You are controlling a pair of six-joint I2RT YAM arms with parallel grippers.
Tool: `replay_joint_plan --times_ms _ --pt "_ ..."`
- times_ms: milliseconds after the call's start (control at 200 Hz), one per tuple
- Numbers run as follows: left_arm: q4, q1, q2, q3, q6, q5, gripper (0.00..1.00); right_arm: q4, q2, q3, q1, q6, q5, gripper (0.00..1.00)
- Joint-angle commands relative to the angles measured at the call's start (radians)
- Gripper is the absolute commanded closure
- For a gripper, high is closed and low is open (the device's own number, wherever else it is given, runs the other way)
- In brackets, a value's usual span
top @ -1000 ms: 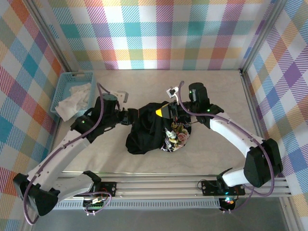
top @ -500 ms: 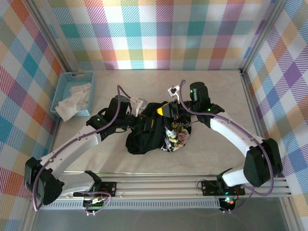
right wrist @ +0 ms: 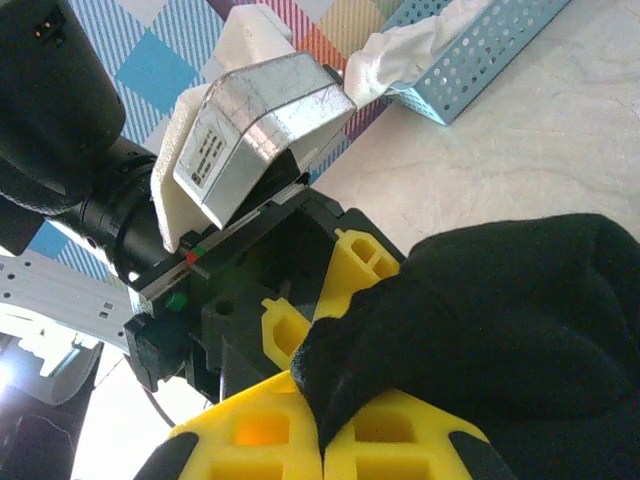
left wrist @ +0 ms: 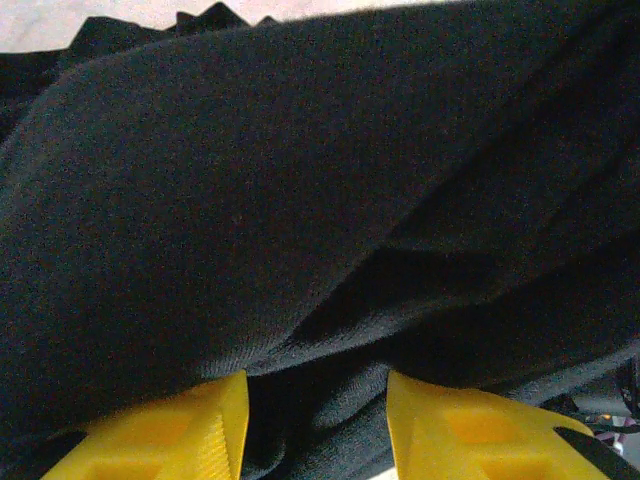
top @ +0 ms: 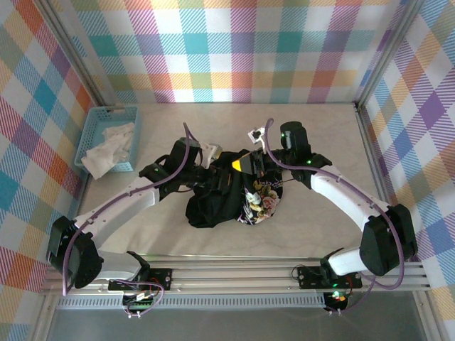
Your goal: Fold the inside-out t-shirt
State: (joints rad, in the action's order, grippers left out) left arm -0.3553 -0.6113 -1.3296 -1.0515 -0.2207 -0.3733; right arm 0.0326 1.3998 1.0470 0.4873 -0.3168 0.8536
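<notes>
Now, going L to R in the top view: the light-blue basket (top: 108, 121) with a white cloth (top: 106, 148) sits at upper left, well apart from the action.

The left arm has swung in from the left over the last sec. Its gripper was short of the cloth before, and now the left gripper (top: 208, 180) is pushed into the upper-left edge of the t-shirt (top: 220, 202). In the left wrist view its yellow fingers (left wrist: 190, 430) are spread apart w/ black fabric lying across the gap, not yet clamped.

The right gripper (top: 244, 165) hasn't moved. It sits at the top centre of the heap, and in the right wrist view its pads are pressed together, pinching a black fold. The heap itself has barely shifted.

What that means, as I read it: one grasp point is secured and the 2nd is about to be taken, so the job is early. It's prob. the pick-up-and-spread stage, before any turning right-side-out or folding. The left needs to close on a single layer, else it'll drag a bunch.

The t-shirt is a crumpled mound at frame centre on the pale table (top: 320, 135). Its long axis runs approx. from lower left to right of centre, slightly tilted. The pale floral print (top: 259, 200) faces up on the right lobe. I can't make out the collar, hem or sleeves, so I can't say which way the shirt points.
</notes>
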Motion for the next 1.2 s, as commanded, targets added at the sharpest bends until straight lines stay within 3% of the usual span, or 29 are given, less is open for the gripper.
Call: replay_joint_plan --times_ms 0,295,450,620,880,1005,1195 --pt "0.032 0.023 -0.023 -0.031 -0.017 0.008 0.57 0.008 -0.021 0.013 -0.008 0.031 0.013 1.00" --pt "0.049 0.059 -0.056 -0.043 -0.030 0.002 0.54 0.018 -0.023 0.018 -0.010 0.042 0.019 1.00" --pt "0.053 0.059 -0.102 -0.062 -0.025 -0.057 0.54 0.014 -0.024 0.021 -0.010 0.039 0.022 1.00" --pt "0.068 0.059 -0.122 -0.071 -0.021 -0.103 0.67 0.011 -0.025 0.016 -0.010 0.041 0.016 1.00" --pt "0.044 0.059 -0.071 -0.078 0.000 -0.102 1.00 0.081 -0.047 0.020 -0.018 0.086 -0.067 1.00" --pt "0.022 0.059 0.043 -0.056 -0.037 -0.129 1.00 0.187 -0.056 0.061 -0.018 0.131 -0.245 1.00" --pt "-0.015 0.059 0.185 -0.047 -0.090 -0.172 1.00 0.200 -0.077 0.073 -0.017 0.202 -0.338 0.97"
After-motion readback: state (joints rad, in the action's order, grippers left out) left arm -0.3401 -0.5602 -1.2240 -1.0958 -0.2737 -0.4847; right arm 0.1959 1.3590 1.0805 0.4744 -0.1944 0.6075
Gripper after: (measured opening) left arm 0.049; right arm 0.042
